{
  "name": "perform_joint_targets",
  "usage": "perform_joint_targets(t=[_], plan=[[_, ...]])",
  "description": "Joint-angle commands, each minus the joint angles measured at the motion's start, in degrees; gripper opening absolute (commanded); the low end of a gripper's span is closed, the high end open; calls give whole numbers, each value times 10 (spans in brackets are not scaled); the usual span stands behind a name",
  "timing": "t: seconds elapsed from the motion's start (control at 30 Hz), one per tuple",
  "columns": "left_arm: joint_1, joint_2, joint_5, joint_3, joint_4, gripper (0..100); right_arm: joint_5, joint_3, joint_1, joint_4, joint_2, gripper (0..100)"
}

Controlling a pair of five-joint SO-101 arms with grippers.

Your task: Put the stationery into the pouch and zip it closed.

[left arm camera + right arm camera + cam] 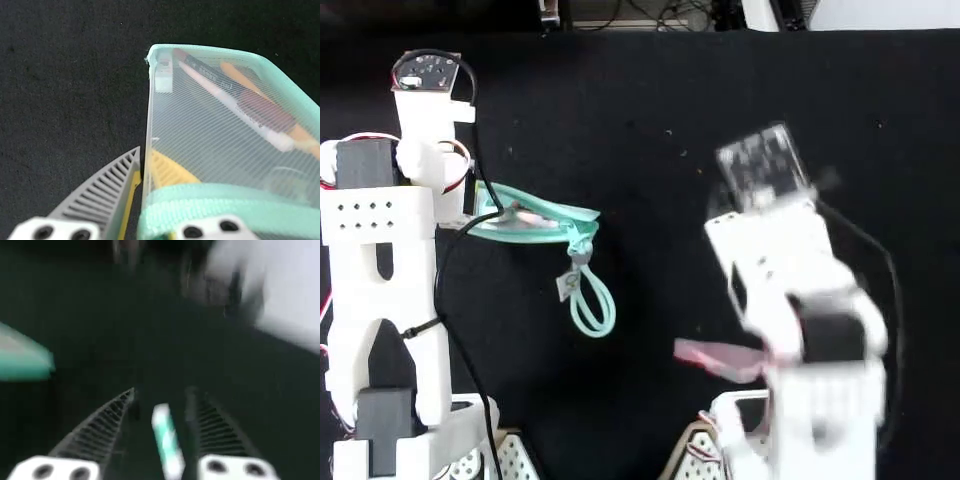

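Note:
The mint-green mesh pouch (535, 220) is held above the black table beside the left arm (380, 250). My left gripper (145, 150) is shut on the pouch's wall (215, 125). Through the mesh I see a white pen (235, 105), an orange pencil (295, 132) and a dark red piece. My right gripper (162, 392) is raised off the table and blurred. It is part open and empty; a white-and-teal stationery piece (165, 440) lies on the table beyond its fingers. The pouch's end (20, 357) shows far off to its side.
The pouch's mint loop strap (592, 305) trails toward the table's front. A blurred pink thing (720, 358) shows beside the right arm (790, 290). Bare black cloth (650, 130) spreads between and behind the arms. Both arm bases stand at the front edge.

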Motion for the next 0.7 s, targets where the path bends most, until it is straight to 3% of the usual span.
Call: perform_joint_targets(t=[0.0,0.23,0.67], plan=[[0,6,-4,9,4,30,73,49,37,-31,116,234],[0,6,-4,9,4,30,192,-3,69,-86,358,219],[0,6,-4,9,4,30,200,-160,79,-86,620,218]])
